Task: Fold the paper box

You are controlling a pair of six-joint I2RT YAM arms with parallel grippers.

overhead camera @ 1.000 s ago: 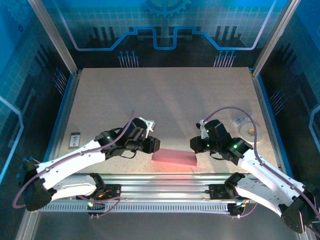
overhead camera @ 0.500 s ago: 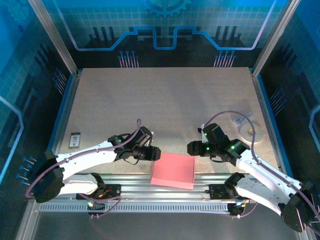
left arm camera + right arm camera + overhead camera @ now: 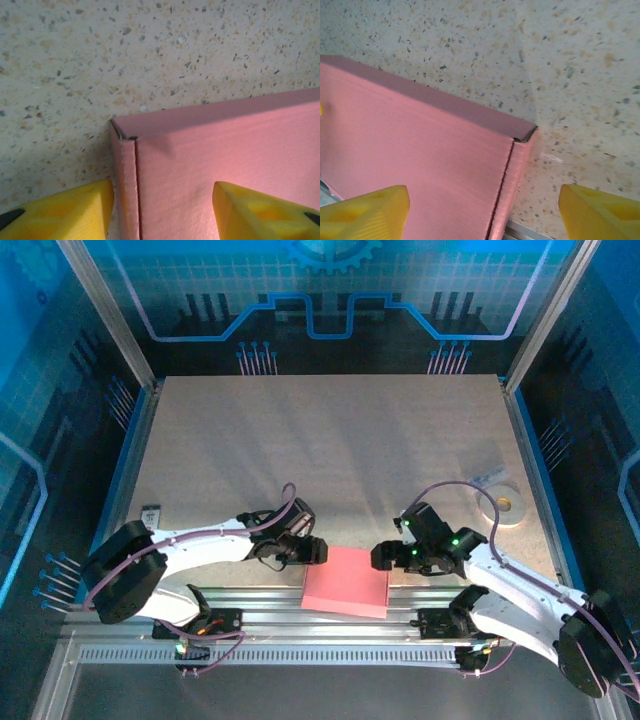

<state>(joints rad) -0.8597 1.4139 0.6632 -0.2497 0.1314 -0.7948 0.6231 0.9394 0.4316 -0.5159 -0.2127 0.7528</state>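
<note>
The paper box [image 3: 347, 582] is a closed, flat pink rectangle lying at the table's near edge, its front part over the metal rail. My left gripper [image 3: 313, 552] sits at its left far corner, open. In the left wrist view the box's left edge [image 3: 125, 190] runs between the yellow fingertips [image 3: 65, 212], one beside the side wall, one over the top face. My right gripper [image 3: 383, 557] is at the right far corner, open wide. In the right wrist view the box's right edge [image 3: 512, 190] lies between the spread fingertips [image 3: 600, 212] with speckled table on the right.
A white tape roll [image 3: 503, 504] and a small clear packet [image 3: 488, 479] lie at the right of the table [image 3: 320, 440]. A small dark card [image 3: 150, 516] lies at the left edge. The aluminium rail [image 3: 330, 625] runs along the front.
The box stood on edge between both grippers a second ago; it now lies flat. Both grippers have opened and both arms have drawn nearer the table's front edge.
</note>
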